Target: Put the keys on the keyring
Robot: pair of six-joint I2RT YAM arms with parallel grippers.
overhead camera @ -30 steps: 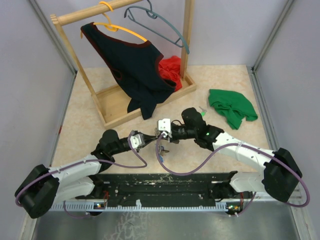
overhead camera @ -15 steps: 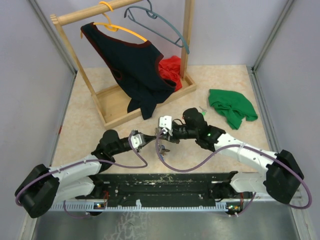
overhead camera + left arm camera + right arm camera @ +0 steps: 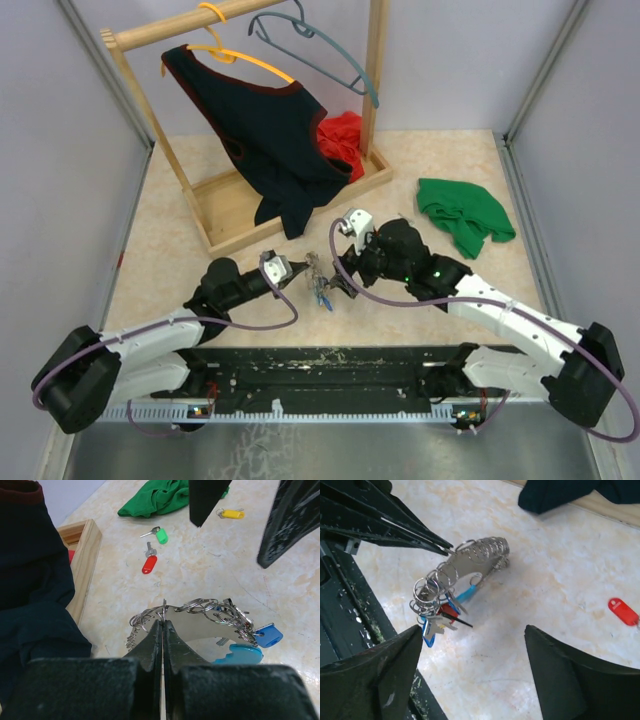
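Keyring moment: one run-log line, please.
left hand shut on keyring | right hand open, off keyring | red key, green key, yellow key lying loose

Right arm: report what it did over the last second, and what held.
The right fingers drew back rightward from the left fingers and now stand open, clear of the keyring. The left fingers stayed shut on its coil. Clothes rack and green cloth unmoved.

No legible text, label, brand, number or sign appears in any view. The coloured caps of the keys (image 3: 149,564), at 2 o'clock from the keyring (image 3: 200,607), show no readable marking.
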